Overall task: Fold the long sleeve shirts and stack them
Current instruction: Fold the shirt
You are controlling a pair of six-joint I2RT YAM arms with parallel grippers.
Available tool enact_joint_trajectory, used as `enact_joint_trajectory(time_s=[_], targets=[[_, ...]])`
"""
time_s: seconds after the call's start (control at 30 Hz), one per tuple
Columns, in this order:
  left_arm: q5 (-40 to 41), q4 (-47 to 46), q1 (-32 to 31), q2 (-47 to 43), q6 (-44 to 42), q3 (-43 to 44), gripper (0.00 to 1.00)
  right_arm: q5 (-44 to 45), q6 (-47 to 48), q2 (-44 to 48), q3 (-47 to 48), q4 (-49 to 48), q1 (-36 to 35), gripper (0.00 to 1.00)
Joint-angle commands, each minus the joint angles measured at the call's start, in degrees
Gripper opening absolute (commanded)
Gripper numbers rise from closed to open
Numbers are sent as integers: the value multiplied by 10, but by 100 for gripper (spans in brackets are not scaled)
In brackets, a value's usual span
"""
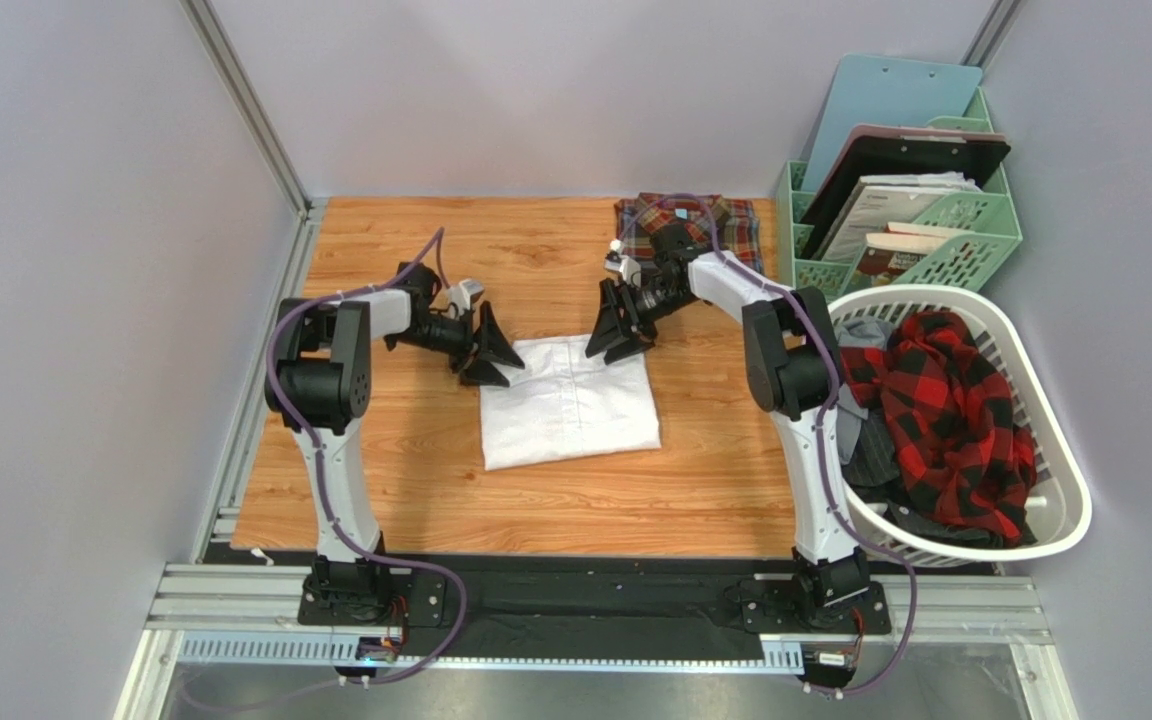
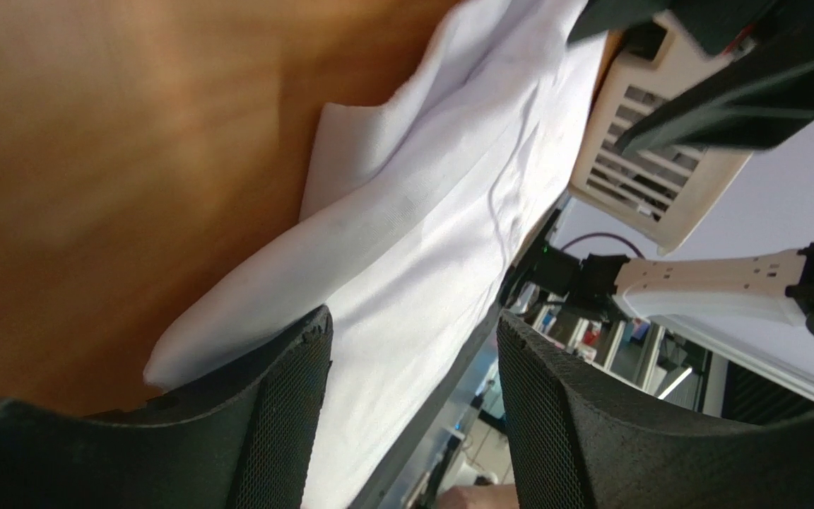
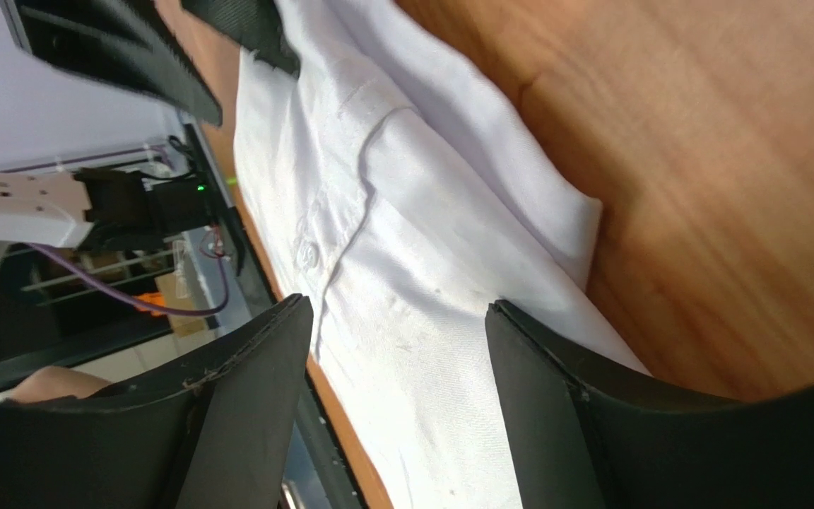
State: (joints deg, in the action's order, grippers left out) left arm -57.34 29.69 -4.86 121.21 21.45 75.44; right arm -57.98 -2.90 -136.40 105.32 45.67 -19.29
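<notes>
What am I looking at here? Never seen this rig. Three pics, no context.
These are two robot arms bolted at the near edge of a wooden table. The wide picture comes from a fixed camera above and behind them. The other two come from a camera on each wrist, so the black shapes at the bottom are that arm's own gripper fingers.

A folded white shirt lies mid-table, and a folded plaid shirt lies at the far edge. At the right stand a white basket holding a red-and-black checked garment, and a green organizer.

The left gripper and right gripper are both open at the white shirt's far corners. Nothing is held.
</notes>
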Motion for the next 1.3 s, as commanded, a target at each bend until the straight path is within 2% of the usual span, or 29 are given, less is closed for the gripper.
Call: enact_joint_trajectory(time_s=[0.0, 0.1, 0.2, 0.23, 0.33, 0.43, 0.5, 0.63, 0.8, 0.93, 1.07, 1.27], targets=[[35, 71, -31, -76, -73, -77, 65, 114, 124, -40, 122, 92, -34, 68], [6, 80, -40, -144, -125, -142, 65, 151, 199, -37, 167, 129, -76, 67], [-29, 120, -28, -221, -203, -149, 66, 171, 274, 5, 157, 136, -113, 66], [-23, 126, -21, -239, -230, -138, 67, 173, 287, 21, 139, 126, -123, 67], [32, 114, 6, -275, -236, -101, 75, 178, 272, 77, 95, 103, -125, 65], [78, 146, 9, -222, -271, -15, 75, 186, 250, 144, 15, 66, -125, 61], [85, 167, 8, -156, -291, 57, 75, 200, 230, 182, -23, 45, -126, 54], [101, 245, 6, -68, -332, 140, 76, 219, 214, 194, -53, 53, -127, 46], [115, 281, 0, -20, -370, 146, 76, 218, 188, 186, -78, 60, -127, 41], [82, 311, 0, 12, -381, 146, 77, 227, 176, 163, -81, 60, -127, 39], [60, 313, -4, 25, -364, 144, 77, 236, 179, 146, -81, 58, -127, 38], [79, 303, -23, 46, -324, 165, 73, 248, 192, 126, -75, 62, -126, 37]])
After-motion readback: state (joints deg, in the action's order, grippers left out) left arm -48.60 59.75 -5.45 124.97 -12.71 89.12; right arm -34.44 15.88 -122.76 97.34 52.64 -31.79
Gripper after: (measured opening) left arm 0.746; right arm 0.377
